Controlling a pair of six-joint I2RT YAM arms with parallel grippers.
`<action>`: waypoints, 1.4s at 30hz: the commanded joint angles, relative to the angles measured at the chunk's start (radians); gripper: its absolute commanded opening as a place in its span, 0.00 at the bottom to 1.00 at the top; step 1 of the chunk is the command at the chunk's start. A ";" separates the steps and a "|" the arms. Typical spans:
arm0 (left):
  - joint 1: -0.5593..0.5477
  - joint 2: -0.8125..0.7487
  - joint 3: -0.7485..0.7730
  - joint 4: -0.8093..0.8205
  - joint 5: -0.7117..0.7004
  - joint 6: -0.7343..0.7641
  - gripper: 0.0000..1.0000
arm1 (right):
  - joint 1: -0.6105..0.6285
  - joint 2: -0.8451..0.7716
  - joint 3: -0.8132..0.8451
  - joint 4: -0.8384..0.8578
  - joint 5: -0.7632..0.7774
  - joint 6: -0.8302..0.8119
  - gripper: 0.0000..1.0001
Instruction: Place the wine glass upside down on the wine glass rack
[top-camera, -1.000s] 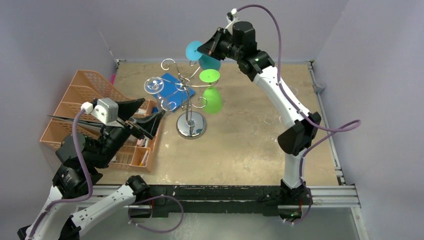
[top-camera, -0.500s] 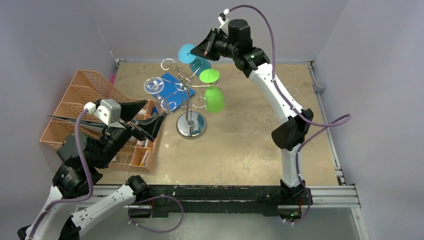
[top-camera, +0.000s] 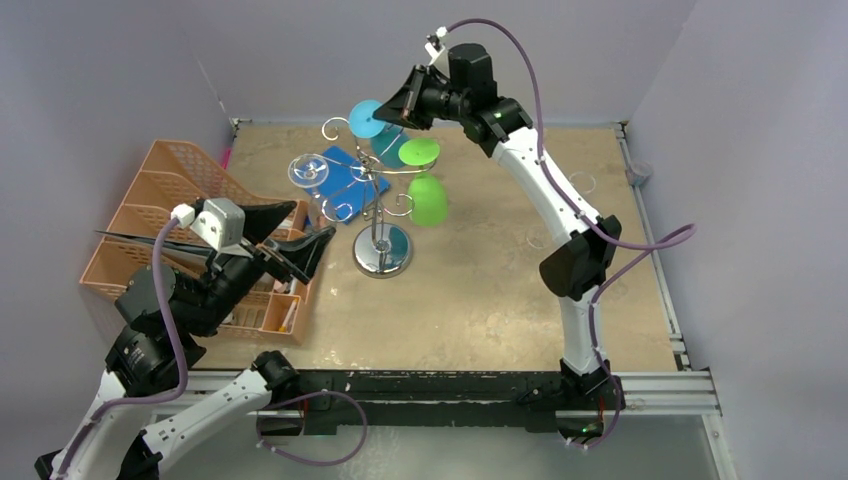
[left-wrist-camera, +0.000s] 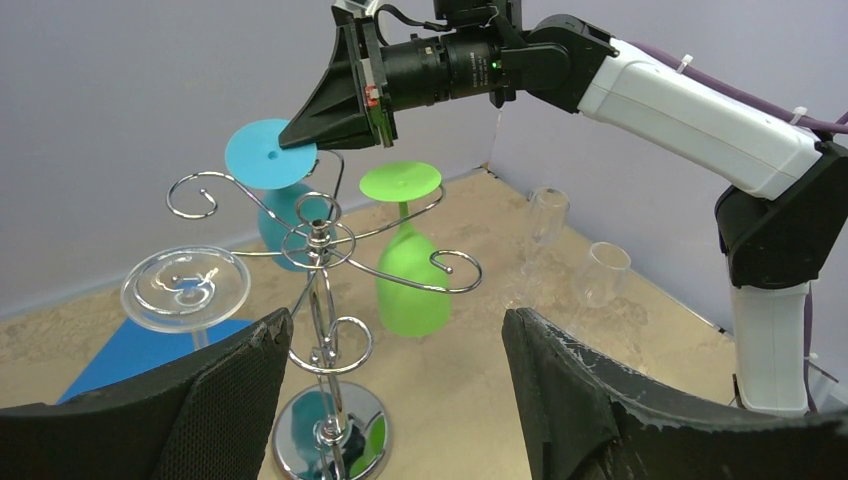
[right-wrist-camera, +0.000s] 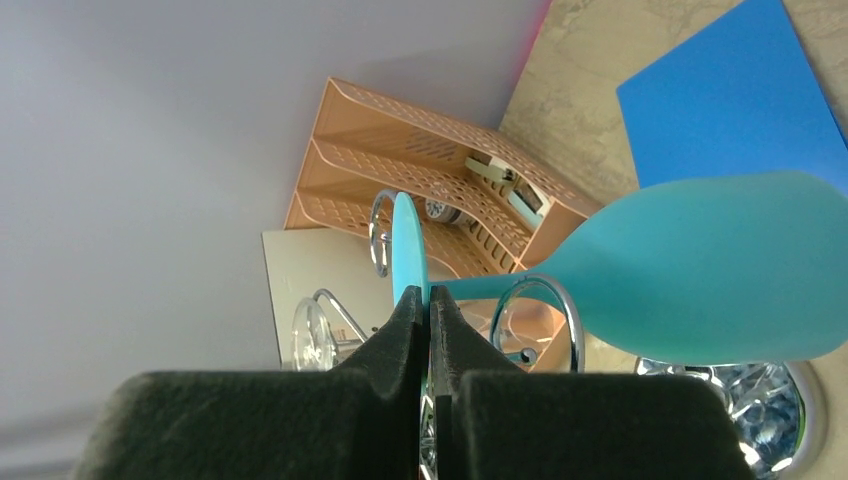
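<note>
R tool (top-camera: 392, 112): shut tight, pads pinching rim of the teal wine glass (top-camera: 366, 120) foot disc; up high at 12 o'clock of the rack post.
L tool (top-camera: 300, 228): wide open, nothing in it; hovers high at 9 o'clock of the rack base, jaws facing the rack.
Teal wine glass: off the bench (top-camera: 480, 290), inverted & tilted, foot uppermost, bowl down. Sits at far side of the wine glass rack (top-camera: 381, 225), stem right by a scroll arm. Can't tell if stem is in the arm or only beside it.
Wine glass rack: upright, mid-bench, round shiny base flat on the surface.
Green glass (top-camera: 427, 200): hangs inverted on a rack arm, approx 2 o'clock of post.
Clear glass (top-camera: 308, 170): hangs inverted on an arm, approx 10 o'clock of post.
Blue sheet (top-camera: 345, 175): flat on bench under the clear glass.
Orange organizer (top-camera: 170, 190): 9 o'clock edge of bench, just behind L tool.
Loose clear glasses (left-wrist-camera: 545, 215): two, standing on bench at approx 3 o'clock, well apart from rack.
</note>
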 joint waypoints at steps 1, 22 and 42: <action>0.000 0.018 0.016 0.018 0.008 -0.009 0.76 | 0.005 -0.067 0.005 -0.044 -0.016 -0.012 0.00; -0.001 0.018 0.008 0.019 -0.016 -0.022 0.76 | 0.004 -0.101 0.070 -0.248 0.074 -0.083 0.00; -0.001 0.004 0.012 0.008 -0.021 -0.031 0.76 | -0.021 -0.132 0.003 -0.120 0.160 -0.064 0.00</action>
